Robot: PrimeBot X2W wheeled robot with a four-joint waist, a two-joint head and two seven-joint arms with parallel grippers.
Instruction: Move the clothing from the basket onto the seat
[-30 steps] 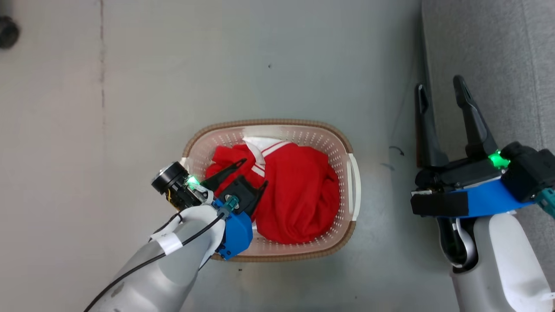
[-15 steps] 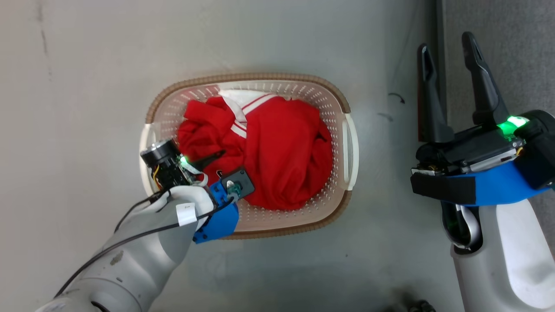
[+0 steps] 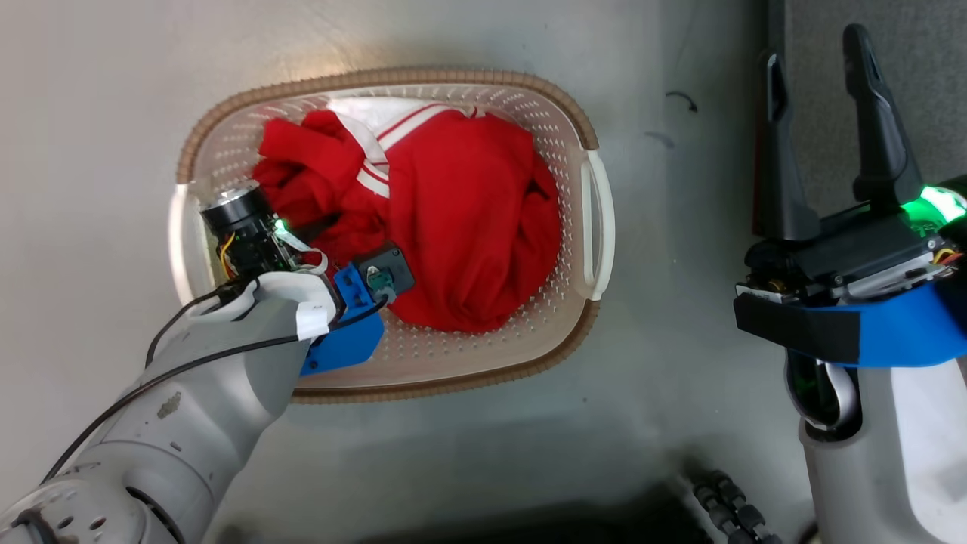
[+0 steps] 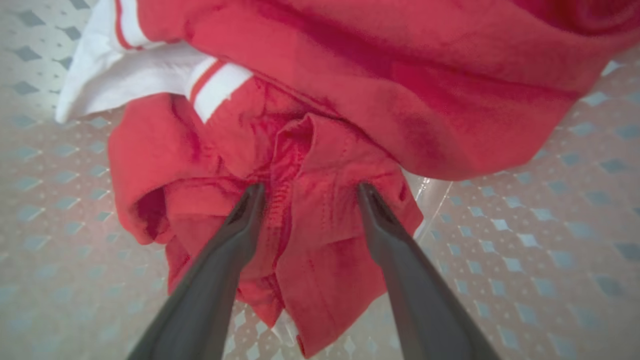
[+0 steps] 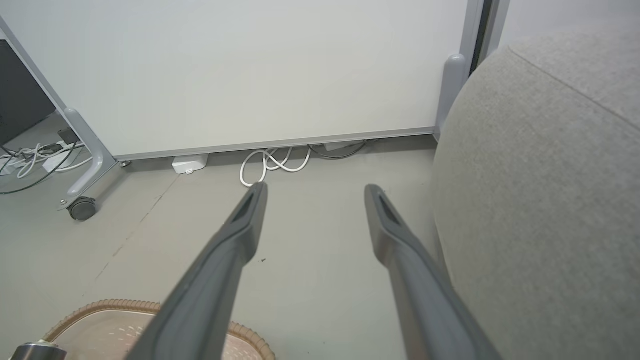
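In the near left part of the basket (image 3: 378, 77), which stands on the floor (image 3: 98, 113), the left claw (image 4: 307, 192) reaches down with fingers spread wide, tips still above the clothing (image 3: 468, 219), nothing pinched. The red clothing with white striped trim lies heaped inside the basket. Off to the right, the right claw (image 3: 814, 49) hangs wide open and empty above the floor, beside the edge of the grey seat (image 3: 937, 91) at the far right.
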